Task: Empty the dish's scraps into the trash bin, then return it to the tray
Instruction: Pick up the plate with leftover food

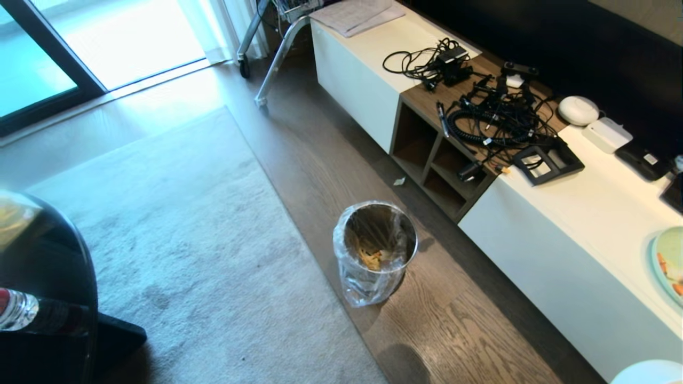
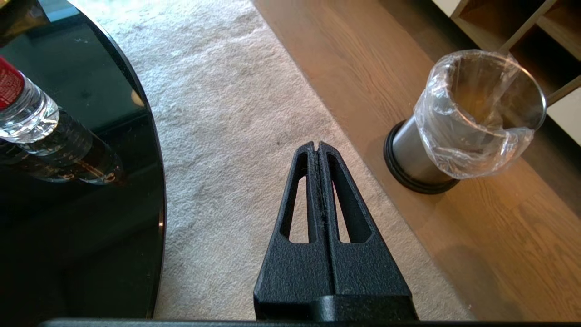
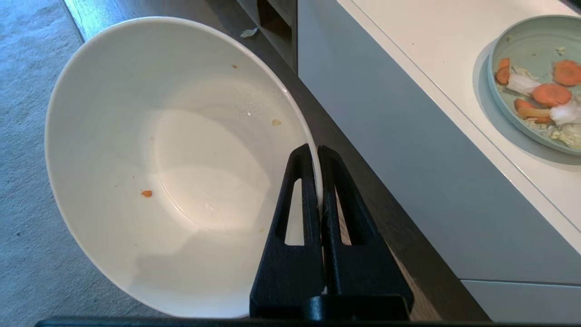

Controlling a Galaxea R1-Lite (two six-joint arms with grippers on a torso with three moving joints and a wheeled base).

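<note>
Right gripper clamped on the rim of the dish, one jaw inside the wall and one outside; grip at the edge judged to leave the bowl's mouth free for tipping. Dish held tilted above the floor beside the white cabinet, interior bare apart from a few orange and pale specks. Scraps lying at the bottom of the trash bin, which stands on the wood floor between the rug and the cabinet, clear liner folded over its rim. Emptying step judged done; return to the tray outstanding, tray not in view. Left gripper pressed shut on nothing, hanging over the rug between the black round table and the bin, judged parked. Pale green plate with carrot slices resting on the cabinet top, apart from the dish. Water bottle on the table with a red label; no writing legible anywhere.
</note>
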